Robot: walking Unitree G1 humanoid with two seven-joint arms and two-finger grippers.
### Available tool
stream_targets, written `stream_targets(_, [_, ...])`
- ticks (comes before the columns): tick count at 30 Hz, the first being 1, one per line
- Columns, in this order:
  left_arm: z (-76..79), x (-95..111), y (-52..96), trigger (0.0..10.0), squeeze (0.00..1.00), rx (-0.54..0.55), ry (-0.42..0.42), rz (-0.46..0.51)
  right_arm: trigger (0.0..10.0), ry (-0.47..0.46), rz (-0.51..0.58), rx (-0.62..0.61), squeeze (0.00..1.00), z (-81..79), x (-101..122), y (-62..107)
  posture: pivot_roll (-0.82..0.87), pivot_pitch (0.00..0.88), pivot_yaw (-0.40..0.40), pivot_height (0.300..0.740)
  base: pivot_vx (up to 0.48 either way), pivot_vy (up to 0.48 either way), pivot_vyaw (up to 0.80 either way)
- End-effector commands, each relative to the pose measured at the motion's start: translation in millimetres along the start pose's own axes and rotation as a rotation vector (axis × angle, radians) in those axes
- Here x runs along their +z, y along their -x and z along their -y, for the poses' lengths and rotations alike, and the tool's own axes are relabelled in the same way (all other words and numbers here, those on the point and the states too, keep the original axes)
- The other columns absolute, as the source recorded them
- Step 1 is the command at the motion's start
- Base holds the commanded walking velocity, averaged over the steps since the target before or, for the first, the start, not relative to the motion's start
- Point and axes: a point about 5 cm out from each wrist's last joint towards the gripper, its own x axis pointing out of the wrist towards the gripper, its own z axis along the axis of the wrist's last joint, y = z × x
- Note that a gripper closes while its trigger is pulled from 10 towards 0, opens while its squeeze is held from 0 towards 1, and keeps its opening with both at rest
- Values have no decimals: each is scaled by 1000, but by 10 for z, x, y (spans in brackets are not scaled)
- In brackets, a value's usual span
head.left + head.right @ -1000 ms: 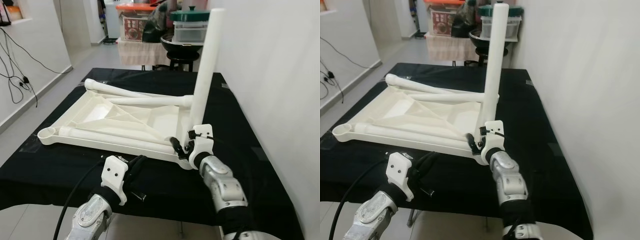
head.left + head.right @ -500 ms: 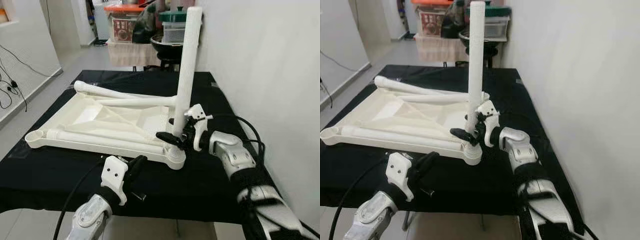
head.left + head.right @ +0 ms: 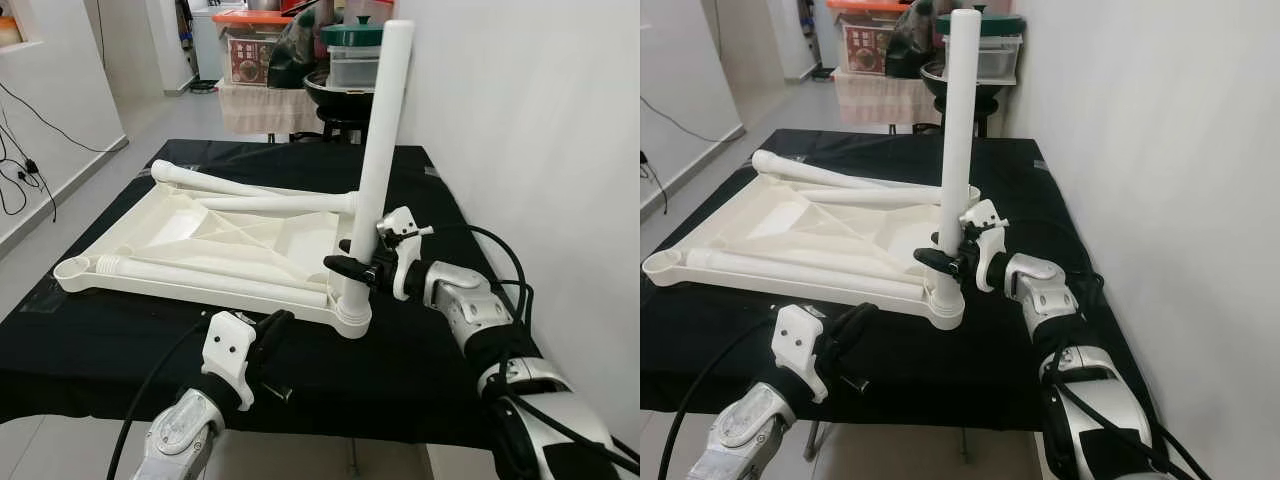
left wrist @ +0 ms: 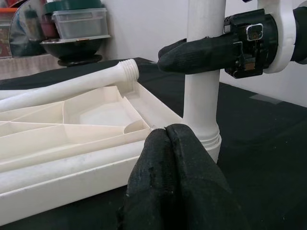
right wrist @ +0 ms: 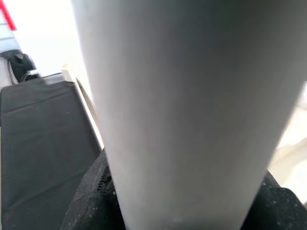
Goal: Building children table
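A white plastic table top (image 3: 200, 235) lies upside down on the black-covered table (image 3: 440, 340). One white leg (image 3: 380, 130) stands upright in its near right corner socket. My right gripper (image 3: 352, 268) reaches in from the right and is shut on the lower part of that leg (image 5: 192, 96). Three more legs lie flat on the underside: two at the far side (image 3: 250, 188) and one along the near edge (image 3: 210, 277). My left gripper (image 3: 275, 325) hovers at the front edge, shut on nothing, its fingertips (image 4: 165, 132) pointing at the leg's base (image 4: 204, 139).
A white wall (image 3: 520, 120) runs close along the table's right side. Behind the table stands a stool with a dark pot and lidded containers (image 3: 350, 70). The near left corner socket (image 3: 72, 268) holds no leg. Cables (image 3: 25, 165) hang at the far left wall.
My right arm swung from in front of the leg's base round to its right side, and its fingers closed on the leg. The camera shifted. The left gripper stayed put.
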Motion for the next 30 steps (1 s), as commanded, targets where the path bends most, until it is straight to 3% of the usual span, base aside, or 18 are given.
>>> stream_targets(1, [-4, 7, 1, 10000, 0, -2, 5, -3, 0, -27, -72, -65, 0, -9, -211, 27, 8, 0, -42, 740, 0, 0, 0])
stream_targets(3, [-8, 8, 3, 10000, 0, -2, 4, -4, 0, -3, -96, -138, 0, -3, -248, 24, 8, 0, -42, 740, 0, 0, 0])
stream_targets(4, [-21, 7, 6, 10000, 0, -1, 3, -4, 0, -40, -52, -454, 0, 53, -258, 25, -5, 0, -42, 740, 0, 0, 0])
stream_targets(5, [-21, 7, 6, 10000, 0, -1, 3, -4, 0, -40, -52, -454, 0, 53, -258, 25, -5, 0, -42, 740, 0, 0, 0])
stream_targets(6, [-52, 8, 3, 10000, 0, 2, -2, -4, 0, 23, 9, -589, 0, -407, -291, -59, -15, 0, -34, 740, 0, 0, 0])
stream_targets(9, [-71, 0, 1, 10000, 0, 3, -6, -7, 0, 89, 89, -557, 0, -540, -157, -100, -32, 0, -15, 740, 0, 0, 0])
stream_targets(10, [-73, -3, -9, 10000, 0, 4, -7, -7, 0, 49, 46, -503, 0, -563, -239, -154, -42, 0, -14, 740, 0, 0, 0])
stream_targets(13, [-67, -10, -26, 10000, 0, -9, -8, -11, 0, -105, -15, -511, 0, -449, -399, -170, -5, 0, -39, 740, 0, 0, 0])
stream_targets(17, [-70, -3, -22, 10000, 0, 7, -13, -5, 0, -79, -11, -503, 0, -480, -364, -184, -17, 0, -34, 740, 0, 0, 0])
stream_targets(18, [-72, -5, -21, 10000, 0, 12, -18, -4, 10000, -71, -9, -525, 0, -496, -353, -171, -16, 0, -33, 740, 0, 0, 0])
stream_targets(21, [-66, -4, -27, 10000, 0, 10, -17, -4, 10000, -122, -7, -543, 0, -491, -356, -145, -20, 0, -33, 740, 0, 0, 0])
stream_targets(22, [-58, -6, -30, 10000, 0, 6, -14, -5, 10000, -170, 25, -489, 1000, -529, -306, -133, -17, 0, -30, 740, 0, 0, 0])
stream_targets(23, [-58, -6, -30, 10000, 0, 6, -14, -5, 10000, -170, 25, -489, 1000, -529, -306, -133, -17, 0, -30, 740, 0, 0, 0])
stream_targets(25, [-46, -11, -33, 10000, 0, 1, -10, -7, 10000, -168, 80, -317, 1000, -586, -177, -149, -18, 0, -28, 740, 0, 0, 0])
stream_targets(27, [-42, -12, -34, 10000, 0, 0, -9, -8, 10000, -164, 92, -274, 1000, -600, -146, -151, -18, 0, -28, 740, 0, 0, 0])
stream_targets(29, [-30, -19, -38, 10000, 0, -3, -5, -9, 10000, -115, 109, -163, 1000, -505, -35, -154, -19, 0, -34, 740, 0, 0, 0])
stream_targets(30, [-30, -19, -38, 10000, 0, -3, -5, -9, 10000, -115, 109, -163, 1000, -505, -35, -154, -19, 0, -34, 740, 0, 0, 0])
